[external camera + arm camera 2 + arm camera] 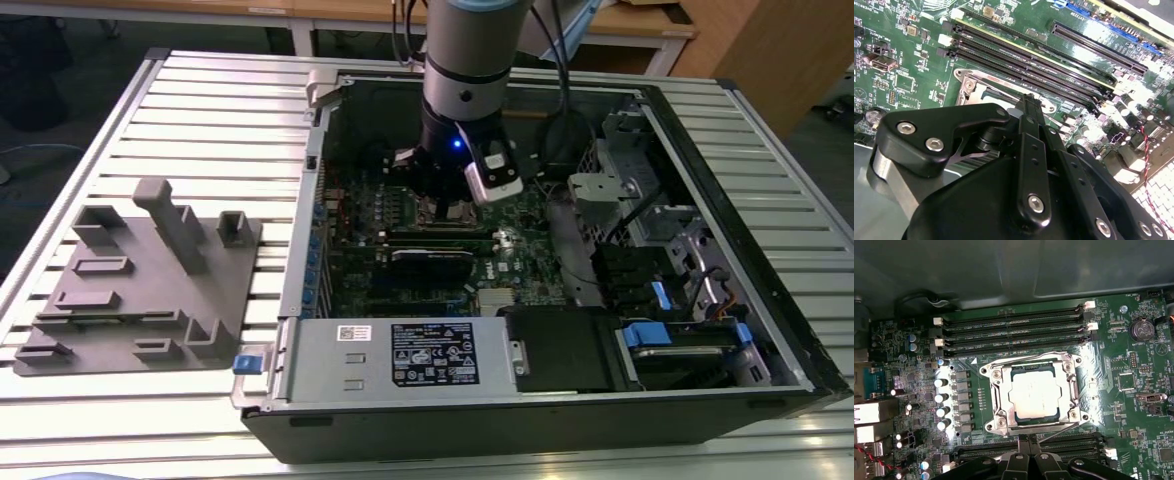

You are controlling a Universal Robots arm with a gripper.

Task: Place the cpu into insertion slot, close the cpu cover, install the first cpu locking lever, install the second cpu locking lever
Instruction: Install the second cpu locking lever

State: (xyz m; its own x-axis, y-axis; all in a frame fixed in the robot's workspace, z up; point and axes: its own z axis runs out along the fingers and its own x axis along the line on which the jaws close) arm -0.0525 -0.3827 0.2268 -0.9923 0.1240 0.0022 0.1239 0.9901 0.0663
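The cpu (1034,396) sits seated in the insertion slot (1004,412), cpu cover (1032,361) down; gripper (1028,441) fingers pressed together, holding nothing, just beside it.

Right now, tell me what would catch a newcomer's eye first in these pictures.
The arm reaching down into the open computer case, with a grey fixture block on the slatted table at the exterior view's left. In the first wrist view, the bright silver cpu sits framed by the cpu cover between black memory slots.

the arm (467,60) is a silver-grey cylinder with a black wrist, a small blue light and a white block. the gripper (1026,107) is matte black, linkage plates pinned by silver hex screws.
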